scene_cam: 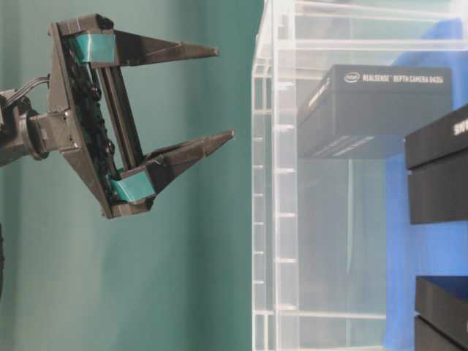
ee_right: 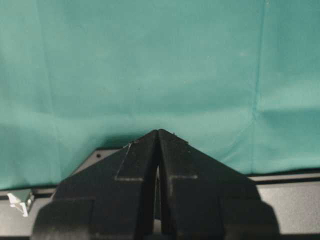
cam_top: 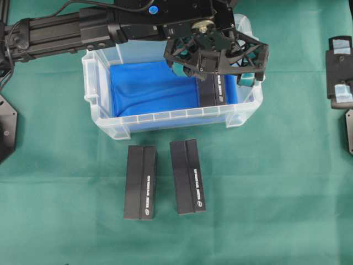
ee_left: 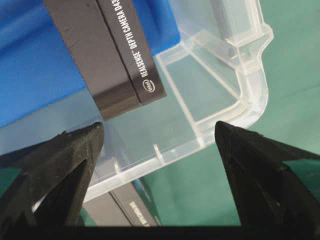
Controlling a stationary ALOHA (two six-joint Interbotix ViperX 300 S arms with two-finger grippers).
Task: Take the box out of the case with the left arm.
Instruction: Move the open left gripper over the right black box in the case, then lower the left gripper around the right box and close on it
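The case is a clear plastic bin lined with blue cloth, in the middle of the overhead view. One black box lies along its right end, also seen as the box in the left wrist view and the box through the case wall. My left gripper hangs open above that box, holding nothing. Its black fingers hang clear of the case's corner rim. From table level the left gripper hangs open, apart from the case. My right gripper is shut and empty.
Two more black boxes lie side by side on the green cloth in front of the case. The right gripper rests at the far right edge. The left arm's boom crosses above the case's back left.
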